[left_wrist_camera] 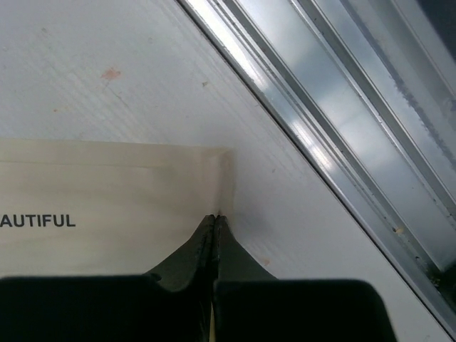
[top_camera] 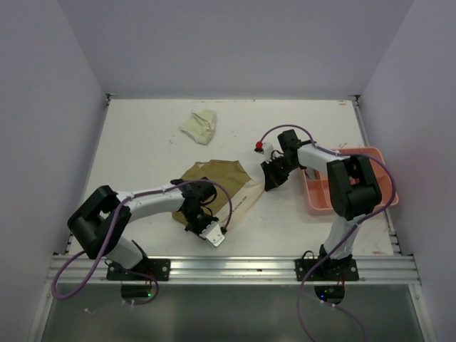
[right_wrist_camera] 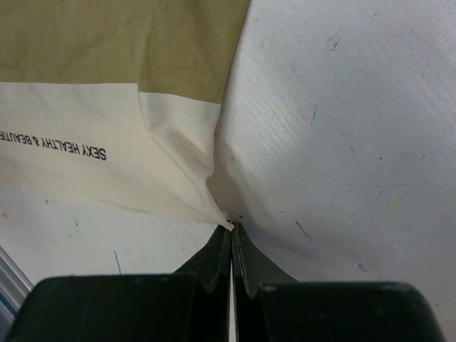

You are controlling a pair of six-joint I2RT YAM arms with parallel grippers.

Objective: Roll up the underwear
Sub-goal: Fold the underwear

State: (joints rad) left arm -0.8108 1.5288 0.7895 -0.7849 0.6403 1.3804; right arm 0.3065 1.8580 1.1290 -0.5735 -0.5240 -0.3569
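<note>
Left end effector [left_wrist_camera: 216,222] and right end effector [right_wrist_camera: 231,229] are each pinching, jaws fully closed, one corner of the cream waistband [left_wrist_camera: 107,206] of the olive-tan underwear [top_camera: 214,177]. The garment is lying spread on the tabletop [top_camera: 142,142] between the two arms, with its band side nearest the aluminium rail [left_wrist_camera: 342,135]. We are judging both grips to be marginal: only the very tip of cloth is entering the closed jaws at each corner, so an uneven pull along the band is likely to be drawing a corner free. We are also noting slack folds near the right corner, and rolling over these is risking a skewed, loose roll. The pale yellow-green garment [top_camera: 199,126] and the salmon-pink tray [top_camera: 317,206] are lying well apart, and we are expecting no obstruction from either.
</note>
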